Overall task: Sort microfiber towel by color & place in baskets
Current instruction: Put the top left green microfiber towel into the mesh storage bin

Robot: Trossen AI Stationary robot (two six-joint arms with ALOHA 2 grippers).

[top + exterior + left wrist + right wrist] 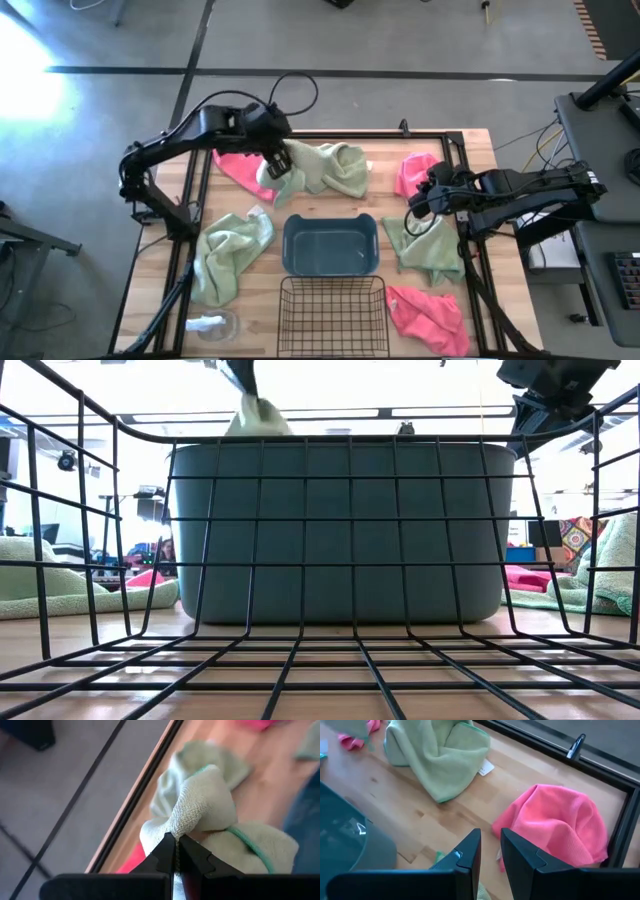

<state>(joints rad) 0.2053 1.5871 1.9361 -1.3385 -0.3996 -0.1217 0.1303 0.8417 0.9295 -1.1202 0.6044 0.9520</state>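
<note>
My left gripper (279,160) is over the table's far left part, shut on a sage green towel (325,166) that spreads to its right. A pink towel (238,170) lies partly under it. My right gripper (416,206) hovers open over bare wood, with a pink towel (560,820) on its far side and a green towel (430,250) on its near side. A further green towel (228,258) lies at the left and a further pink one (430,312) at the near right. The blue-grey bin (330,246) stands mid-table, and the wire-mesh basket (333,315) is just nearer. My left gripper pinches a bunched fold of the green towel (186,822) between its two fingertips (165,851), coming from above. The cloth gathers into a peak at the fingers. In the low view the towel (256,418) hangs below the gripper behind the bin's far rim.
A small white-and-clear object (211,324) lies at the near left corner. A black frame rail (380,134) runs along the table's far edge and sides. Bare wood shows between the bin and the right-hand towels.
</note>
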